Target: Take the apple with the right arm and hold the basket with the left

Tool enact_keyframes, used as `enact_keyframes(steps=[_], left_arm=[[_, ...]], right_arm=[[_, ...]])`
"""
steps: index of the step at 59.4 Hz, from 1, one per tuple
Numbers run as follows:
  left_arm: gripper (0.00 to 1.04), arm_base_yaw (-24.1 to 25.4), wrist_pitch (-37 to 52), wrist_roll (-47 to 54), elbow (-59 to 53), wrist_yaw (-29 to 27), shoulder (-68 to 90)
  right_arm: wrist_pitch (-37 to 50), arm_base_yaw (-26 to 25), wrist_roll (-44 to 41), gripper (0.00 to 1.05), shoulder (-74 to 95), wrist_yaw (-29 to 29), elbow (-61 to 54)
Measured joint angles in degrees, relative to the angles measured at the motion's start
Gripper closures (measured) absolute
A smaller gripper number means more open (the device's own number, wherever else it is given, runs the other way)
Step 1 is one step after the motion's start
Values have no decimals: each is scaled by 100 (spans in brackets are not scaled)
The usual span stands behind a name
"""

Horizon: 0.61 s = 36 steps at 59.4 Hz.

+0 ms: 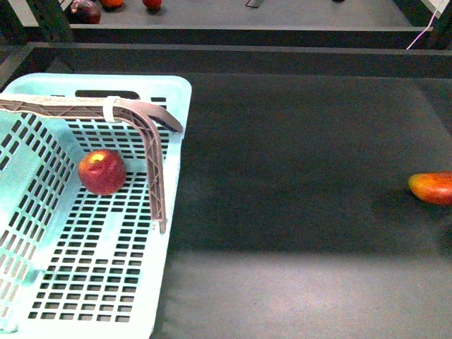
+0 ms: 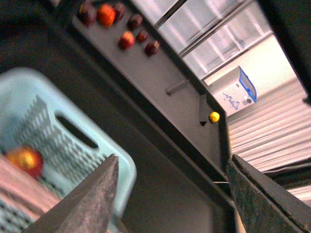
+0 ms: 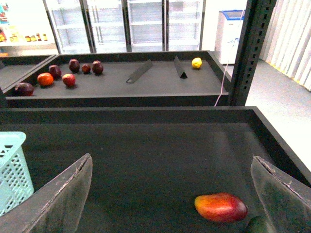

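From the front, the basket's handle lies over it, the apple (image 1: 102,171) lying inside beside the handle; both wrist views show spread jaws holding nothing.

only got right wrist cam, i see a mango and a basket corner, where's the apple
Observer: The apple lies on the floor of the aqua basket, toward its far wall.
Operator: left arm near it
Observer: Yes. The basket's handle reaches across its far end and curves down beside its right wall, apart from the apple. The left gripper's jaws stand open.
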Motion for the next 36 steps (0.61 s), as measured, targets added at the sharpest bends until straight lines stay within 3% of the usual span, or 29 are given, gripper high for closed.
enact_keyframes(steps=[6, 17, 36], left_arm=[[69, 304, 201, 1950, -450, 271, -435], [102, 704, 138, 2872, -1034, 688, -1032], [101, 1174, -302, 3040, -1574, 1128, -2020]], right_arm=[[0, 0, 0, 9, 0, -2, 0], [0, 0, 0, 9, 0, -2, 0], [0, 0, 0, 9, 0, -2, 0]])
